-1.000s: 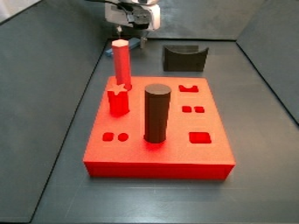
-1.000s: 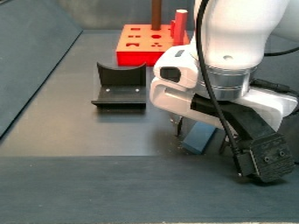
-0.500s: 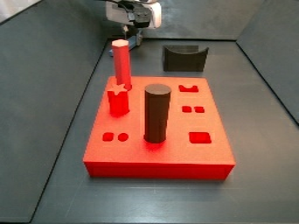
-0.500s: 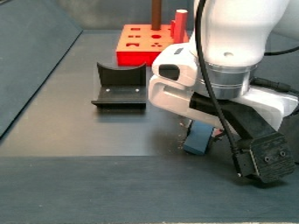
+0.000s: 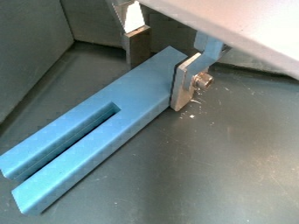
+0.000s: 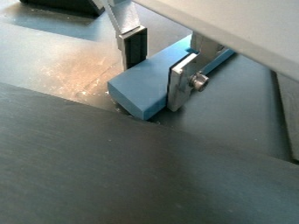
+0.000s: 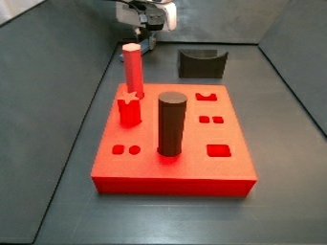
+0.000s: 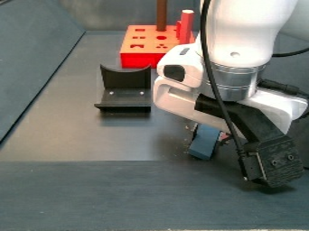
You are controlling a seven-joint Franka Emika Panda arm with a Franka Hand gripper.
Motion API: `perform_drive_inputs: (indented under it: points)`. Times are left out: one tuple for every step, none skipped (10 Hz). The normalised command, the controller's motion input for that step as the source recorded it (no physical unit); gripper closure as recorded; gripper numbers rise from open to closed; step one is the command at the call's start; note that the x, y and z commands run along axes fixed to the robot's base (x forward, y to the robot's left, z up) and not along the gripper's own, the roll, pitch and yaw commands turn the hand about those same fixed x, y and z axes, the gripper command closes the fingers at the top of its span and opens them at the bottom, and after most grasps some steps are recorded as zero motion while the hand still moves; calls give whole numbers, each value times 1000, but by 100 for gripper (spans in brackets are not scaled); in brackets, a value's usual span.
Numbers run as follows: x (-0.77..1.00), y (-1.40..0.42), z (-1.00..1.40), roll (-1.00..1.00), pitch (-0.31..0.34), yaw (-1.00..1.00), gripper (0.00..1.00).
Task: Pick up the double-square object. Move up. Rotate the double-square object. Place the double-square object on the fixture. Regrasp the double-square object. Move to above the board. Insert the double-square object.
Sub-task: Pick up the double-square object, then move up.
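Claw (image 5: pixel 158 54) low over the dark floor, both silver plates closed against the slim blue-grey double-square bar (image 5: pixel 100 131), which still lies on the floor, not yet lifted. Judgement: pick-up under way; dark notched fixture (image 8: pixel 122 88) awaits.

Arm housing is showing as glossy white, rounded shells with black cabling running along it in a side view. A black wrist block is carrying small pale screw heads. The gripper (image 5: pixel 160 54) is presenting flat silver finger plates with dark pads (image 5: pixel 136 31); a round bolt is sitting on one plate in both wrist views.
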Motion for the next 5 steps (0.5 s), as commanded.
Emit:
perform_drive_inputs:
  points:
    - [0, 0, 0, 0, 0, 0, 100]
    - [0, 0, 833, 0, 0, 0, 100]
    - [-25, -3, 798, 7, 19, -40, 100]
    - [-44, -8, 700, 14, 50, -45, 100]
    - [-45, -37, 575, 28, 74, -43, 100]
